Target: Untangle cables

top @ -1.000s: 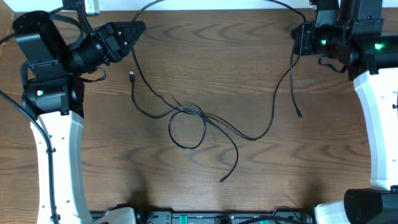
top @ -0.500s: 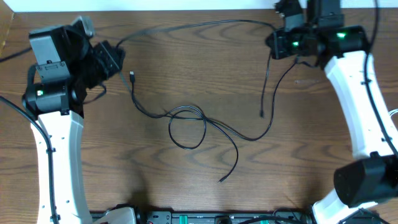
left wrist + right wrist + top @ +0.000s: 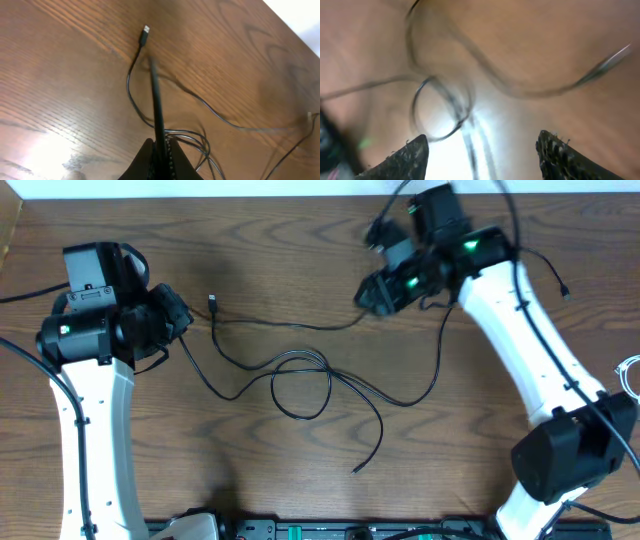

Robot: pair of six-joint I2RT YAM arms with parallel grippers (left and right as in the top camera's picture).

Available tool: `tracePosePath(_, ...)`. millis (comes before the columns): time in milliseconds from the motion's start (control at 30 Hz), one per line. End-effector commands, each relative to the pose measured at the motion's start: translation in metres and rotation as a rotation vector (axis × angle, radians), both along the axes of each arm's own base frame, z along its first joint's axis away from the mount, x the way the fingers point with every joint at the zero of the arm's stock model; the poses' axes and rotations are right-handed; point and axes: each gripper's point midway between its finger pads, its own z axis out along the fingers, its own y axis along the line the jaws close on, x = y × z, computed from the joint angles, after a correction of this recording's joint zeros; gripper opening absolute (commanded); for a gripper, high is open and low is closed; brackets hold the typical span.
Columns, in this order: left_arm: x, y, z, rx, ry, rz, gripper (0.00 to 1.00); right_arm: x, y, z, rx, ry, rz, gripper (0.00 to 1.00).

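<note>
Black cable (image 3: 328, 388) lay looped mid-frame on the worktop (image 3: 300, 240); thin, limp, light, probably best pinched beside the loop's crossing. Left hand (image 3: 159, 150) was clamped on one strand at frame left. Right hand (image 3: 482, 152) gaped empty, upper centre.

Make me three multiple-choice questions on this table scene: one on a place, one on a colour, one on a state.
1. Where does the black cable form its loop?
A: near the middle of the table
B: hanging off the near edge
C: wrapped around the right arm

2. What colour is the cable in the left gripper?
A: white
B: black
C: red

3. How do the jaws of the right gripper stand?
A: shut on a plug
B: shut on the loop
C: open, empty

Answers:
1. A, the overhead view shows the loop lying flat between the arms.
2. B, the left wrist view shows a black strand pinched there.
3. C, its fingers stand wide apart with nothing between them.
</note>
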Motion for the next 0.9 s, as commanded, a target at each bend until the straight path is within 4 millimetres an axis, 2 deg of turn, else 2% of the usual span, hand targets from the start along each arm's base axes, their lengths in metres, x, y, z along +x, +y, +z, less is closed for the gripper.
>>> tracePosePath(0,0.004,0.008,-0.003,0.037,-0.008,0.008,0.07,-0.033,0.03,-0.012,-0.007,0.052,0.136,0.67)
tracePosePath(200,0.017,0.015,-0.001,0.066,-0.046,0.024,0.07,-0.077,0.055,-0.036,-0.125,0.1,0.238,0.67)
tracePosePath(333,0.02,0.028,-0.001,0.126,-0.046,0.063,0.08,-0.099,0.058,-0.067,-0.263,0.078,0.296,0.7)
tracePosePath(533,0.021,0.04,0.0,0.18,-0.046,0.107,0.07,-0.135,0.084,-0.11,-0.277,0.02,0.481,0.73)
tracePosePath(667,0.021,0.042,-0.001,0.187,-0.044,0.112,0.07,-0.139,0.099,-0.132,-0.315,-0.097,0.535,0.75)
tracePosePath(867,0.02,0.041,-0.001,0.187,-0.04,0.112,0.07,-0.145,0.112,-0.151,-0.353,-0.229,0.608,0.74)
